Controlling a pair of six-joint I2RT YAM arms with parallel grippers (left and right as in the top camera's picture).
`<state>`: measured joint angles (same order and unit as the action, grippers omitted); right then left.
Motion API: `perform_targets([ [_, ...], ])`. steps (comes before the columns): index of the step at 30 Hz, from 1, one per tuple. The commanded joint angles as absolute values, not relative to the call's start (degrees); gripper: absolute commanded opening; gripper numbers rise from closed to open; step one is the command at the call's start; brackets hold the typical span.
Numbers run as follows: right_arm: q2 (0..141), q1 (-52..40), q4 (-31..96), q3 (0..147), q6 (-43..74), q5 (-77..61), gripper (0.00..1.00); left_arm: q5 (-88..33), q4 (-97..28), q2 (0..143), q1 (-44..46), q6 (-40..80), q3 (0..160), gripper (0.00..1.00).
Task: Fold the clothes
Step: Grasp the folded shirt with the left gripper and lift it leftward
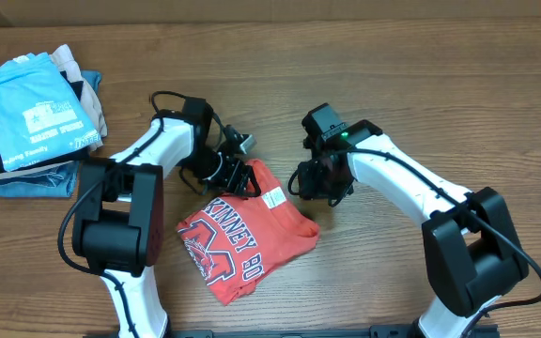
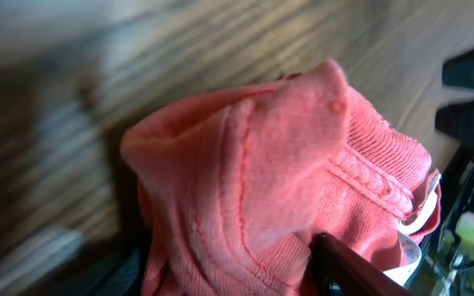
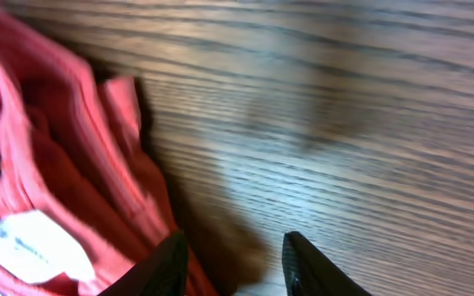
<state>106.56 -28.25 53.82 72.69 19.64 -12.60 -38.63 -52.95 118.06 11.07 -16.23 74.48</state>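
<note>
A coral-red T-shirt [image 1: 247,239] lies partly folded and rumpled near the middle of the wooden surface [image 1: 411,66], between two white-and-black robot arms, its navy-and-white block lettering and mascot graphic facing up. The left claw [image 1: 236,176] sits at the shirt's far edge by the neckline, black against the red cloth. Seen from the left wrist, bunched fabric with a ribbed collar band fills the view and presses against one dark finger [image 2: 348,267] at the bottom of the frame, but the claw is still partly open and closing, not yet clamped on the cloth. The right claw [image 1: 319,180] hangs just beside the shirt's far right corner, over bare wood. From the right wrist its two fingertips [image 3: 167,267] stand apart with only wood grain between them, gripping nothing, while the red cloth and a white label [image 3: 35,245] lie off to one side. At the far left of the surface, well apart from the shirt, sits a stack of folded garments [image 1: 31,183], topped by a light blue T-shirt [image 1: 31,108] with white print, with beige, black and denim-blue layers beneath
</note>
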Motion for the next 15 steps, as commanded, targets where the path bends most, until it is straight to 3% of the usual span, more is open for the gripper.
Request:
perform_targets([
  [1, 106.52, -26.98, 54.15, 72.77, 19.51, -12.05, 0.41, -37.28, -54.17, 119.7, 13.04, -19.99, 73.93, 0.44],
  [2, 106.52, -26.68, 54.26, 72.77, 19.51, -12.05, 0.41, -37.28, -54.24, 119.7, 13.47, -20.38, 73.78, 0.25],
  [5, 106.52, -26.22, 54.37, 72.77, 19.51, -12.05, 0.41, -36.93, -54.43, 119.7, 13.78, -20.62, 73.6, 0.04],
  [15, 106.52, -23.7, 55.75, 73.06, 19.22, -11.07, 0.41, -30.28, -58.17, 116.46, 9.39, -13.85, 82.43, 0.04],
])
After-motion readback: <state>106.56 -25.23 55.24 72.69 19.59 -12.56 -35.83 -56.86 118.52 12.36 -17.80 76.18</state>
